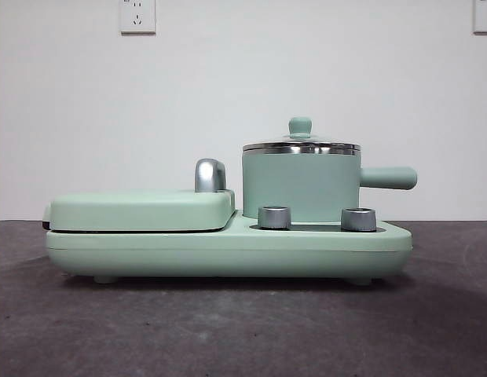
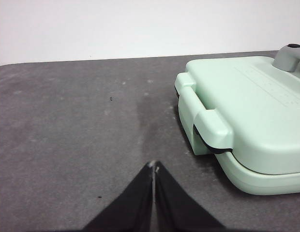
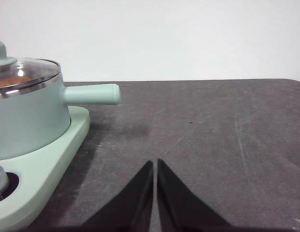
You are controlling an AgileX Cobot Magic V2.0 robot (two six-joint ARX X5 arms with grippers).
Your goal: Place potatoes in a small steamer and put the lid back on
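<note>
Dark table [image 1: 228, 330]: lid [image 1: 301, 146] sits on small steamer [image 1: 300, 184]. Left gripper [image 2: 154, 166] and right gripper [image 3: 155, 163] pressed together, both well apart from it.

mint-green small steamer [image 1: 301, 187], steel-rimmed glass lid [image 1: 301, 146]

- A plain white wall [image 1: 243, 102] fills the space behind the table, with no marks on it.
- Two white power sockets sit high on the wall: one [image 1: 137, 16] left of centre, another [image 1: 485, 16] cut off at the right edge.
- The table top [image 1: 243, 330] is dark grey, matte, with faint scuffs and pale specks.
- Light is even and soft; shadows are shallow.
</note>
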